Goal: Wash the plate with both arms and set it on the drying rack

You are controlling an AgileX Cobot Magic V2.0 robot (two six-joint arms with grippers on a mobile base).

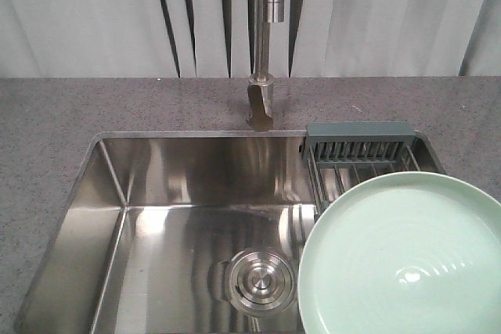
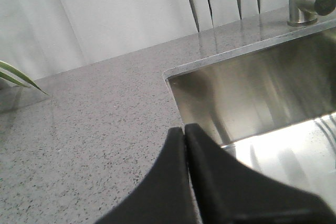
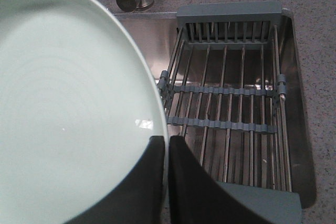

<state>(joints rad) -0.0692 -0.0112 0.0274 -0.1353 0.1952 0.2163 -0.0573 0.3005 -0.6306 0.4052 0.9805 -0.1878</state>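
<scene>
Our left gripper point(image 2: 185, 142), well left of the drying rack point(image 3: 231, 90), has its fingers pressed together on nothing. Our right gripper point(image 3: 167, 177) is clamped on the rim of the plate point(image 3: 68, 103), which hangs in front of the rack, hiding its near part.

Left end effector point(image 2: 184, 129): black fingers pressed together, tips meeting, nothing held. Right end effector point(image 3: 167, 141): fingers pinched on the rim of the plate point(image 3: 68, 103), one finger over its face.
</scene>
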